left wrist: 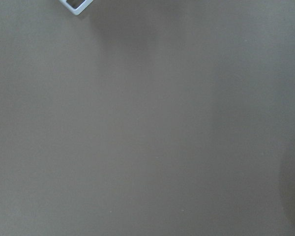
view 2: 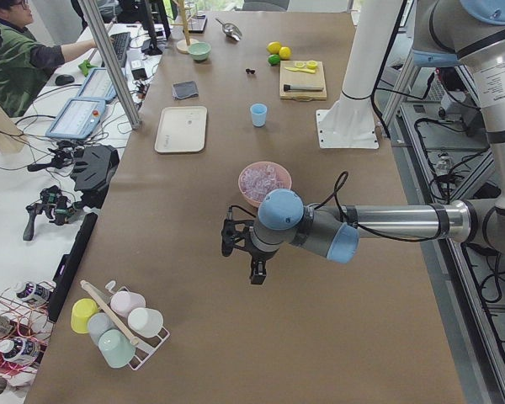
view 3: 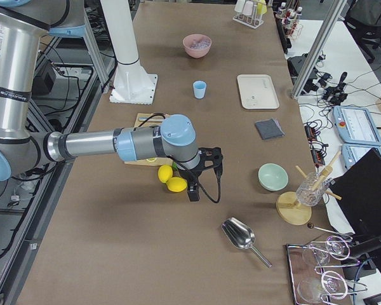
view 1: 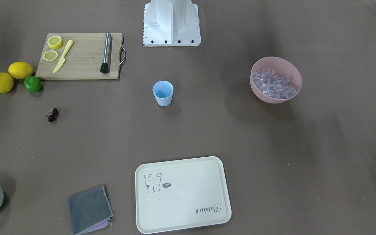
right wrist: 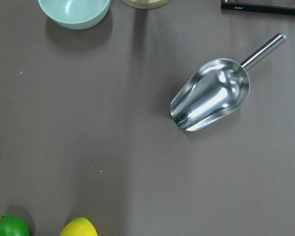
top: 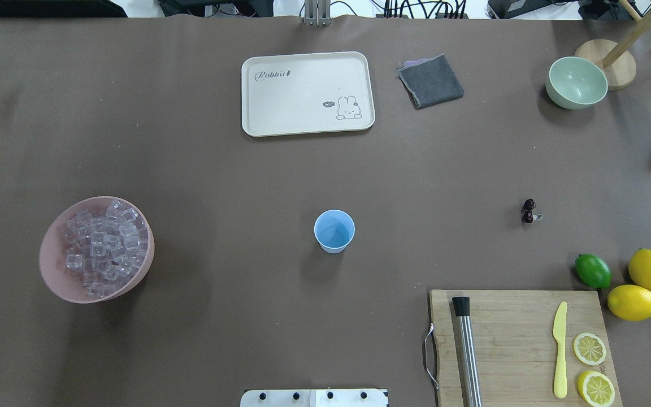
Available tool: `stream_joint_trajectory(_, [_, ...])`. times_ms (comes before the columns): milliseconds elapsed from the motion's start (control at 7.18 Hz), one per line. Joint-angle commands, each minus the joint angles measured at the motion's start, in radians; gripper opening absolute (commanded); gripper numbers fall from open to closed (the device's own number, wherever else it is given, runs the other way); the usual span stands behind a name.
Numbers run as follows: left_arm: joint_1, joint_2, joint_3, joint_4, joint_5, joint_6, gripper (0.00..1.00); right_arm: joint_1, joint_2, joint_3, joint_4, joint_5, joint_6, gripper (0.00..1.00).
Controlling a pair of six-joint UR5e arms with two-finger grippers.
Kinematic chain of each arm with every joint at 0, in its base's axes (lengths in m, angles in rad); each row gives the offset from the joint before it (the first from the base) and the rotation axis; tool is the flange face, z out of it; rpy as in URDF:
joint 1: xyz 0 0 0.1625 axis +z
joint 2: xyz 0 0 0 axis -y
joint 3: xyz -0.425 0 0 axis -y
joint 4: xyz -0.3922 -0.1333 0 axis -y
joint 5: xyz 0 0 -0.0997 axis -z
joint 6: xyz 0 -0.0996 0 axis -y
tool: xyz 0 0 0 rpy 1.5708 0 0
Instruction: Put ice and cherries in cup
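The cream tray (top: 303, 96) reading "Rabbit" is lying beyond the cup (top: 334, 230) on the brown counter (top: 218, 169); both arms' jaws are standing wide open.

The left gripper (view 2: 254, 268) and right gripper (view 3: 192, 189) show only in side views, both wide open.

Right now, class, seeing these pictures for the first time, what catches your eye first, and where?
The pink bowl heaped with ice stands out on the robot's left side of the table, with the light blue cup upright and alone at the centre. On the robot's right, two lemons and a lime lie beside a wooden cutting board, the tiny dark cherries farther out from the robot.
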Motion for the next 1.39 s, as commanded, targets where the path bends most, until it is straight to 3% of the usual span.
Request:
stream_joint_trajectory(0, [0.003,-0.04,0.002,-0.189,0.001,-0.003,0.99,-0.02,-0.004,-0.007,0.051,0.003,-0.001,1.0])
stream_joint_trajectory(418, [0.059,-0.131,-0.001,-0.251,-0.083,-0.016,0.99,-0.02,-0.03,-0.008,0.091,0.007,-0.001,1.0])
stream_joint_trajectory(557, [0.117,-0.146,-0.008,-0.252,-0.105,-0.096,0.98,-0.02,-0.034,-0.008,0.102,0.007,-0.001,1.0])
stream_joint_trajectory(696, [0.206,-0.145,-0.013,-0.29,-0.062,-0.244,0.99,-0.02,-0.034,-0.007,0.102,0.007,-0.001,1.0])
stream_joint_trajectory(1253, [0.655,-0.165,-0.141,-0.301,0.339,-0.728,0.99,-0.02,-0.034,-0.007,0.102,0.01,0.003,1.0])
